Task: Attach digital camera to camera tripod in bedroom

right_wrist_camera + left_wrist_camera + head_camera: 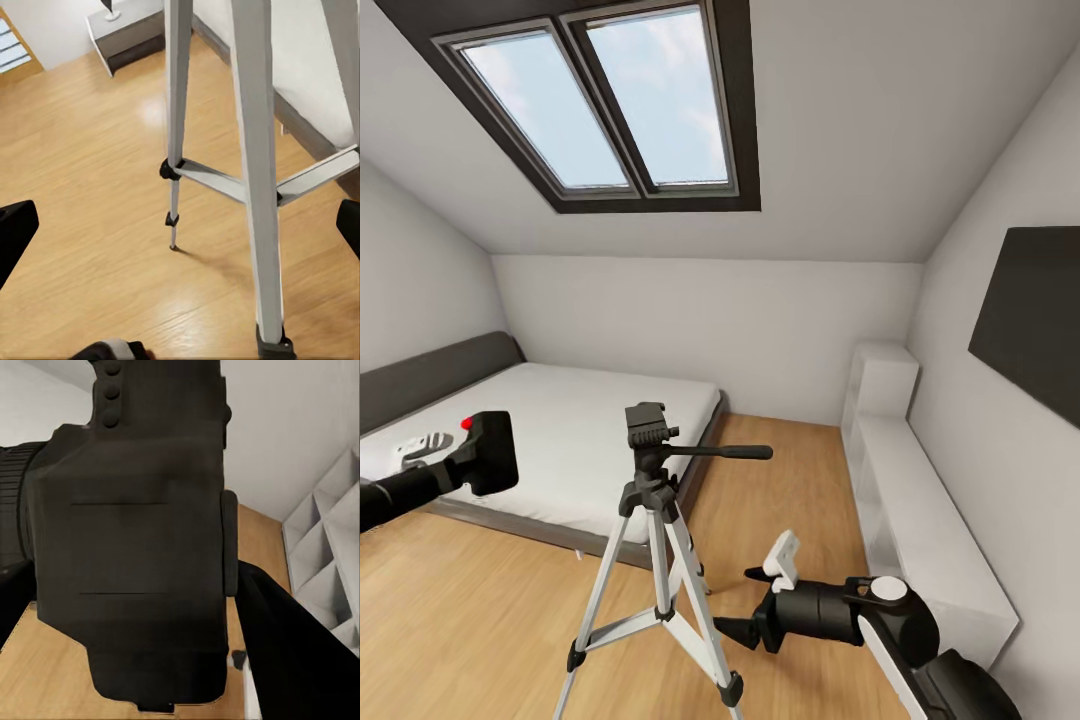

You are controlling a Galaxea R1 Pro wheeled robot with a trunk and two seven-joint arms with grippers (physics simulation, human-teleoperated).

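Boxy matte-black digital camera [487, 452] being gripped in the left gripper [460, 462], silver-legged camera tripod [656, 560] being flanked by the right gripper [752, 606], jaws spread wide, wooden floor [470, 610] being overlooked.

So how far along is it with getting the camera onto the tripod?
Done: the left gripper holds the digital camera, raised beside the camera tripod in the bedroom. In hand: carrying it toward the tripod's head. Left: the head is bare, so seating the camera remains. The right gripper hangs open near the legs.

black arms, white wrist trim
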